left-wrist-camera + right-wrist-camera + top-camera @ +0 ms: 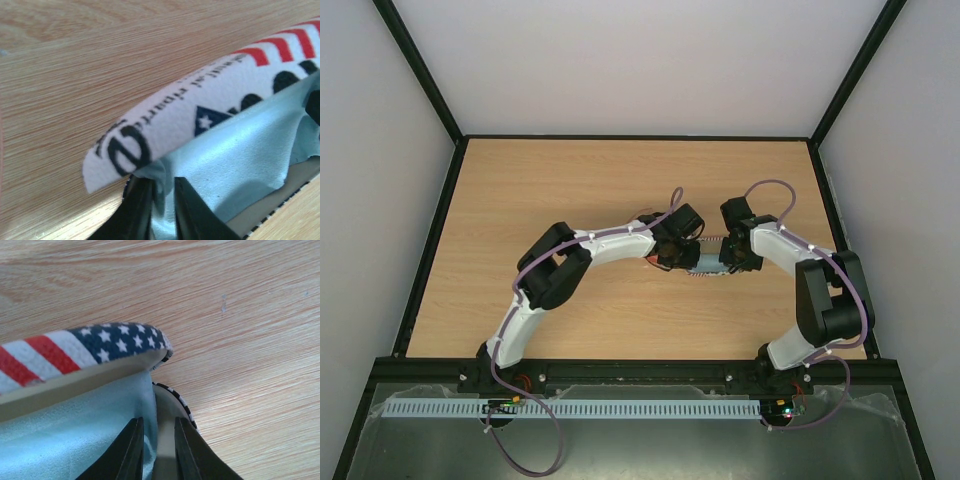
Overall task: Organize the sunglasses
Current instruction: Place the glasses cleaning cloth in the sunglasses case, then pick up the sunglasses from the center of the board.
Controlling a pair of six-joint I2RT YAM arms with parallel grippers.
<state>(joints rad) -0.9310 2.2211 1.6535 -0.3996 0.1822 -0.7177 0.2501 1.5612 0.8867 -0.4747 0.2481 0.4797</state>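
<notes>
- My left pincer (pixel 161 186) and right pincer (pixel 157 425) are at opposite ends of the flag case (pixel 75 347). Both are nearly closed, and I can't tell if they're pinching the blue cloth (pixel 240 160).
- Tip, I reckon: tuck the cloth inside, then press the lid evenly from both ends.
- Sunglasses are only partly visible, on the table left of the case, so no clue which way they point. The case's long axis runs left-right.

Matt wood-grain table (pixel 570 180) (soft cloth (pixel 240 160))
</notes>
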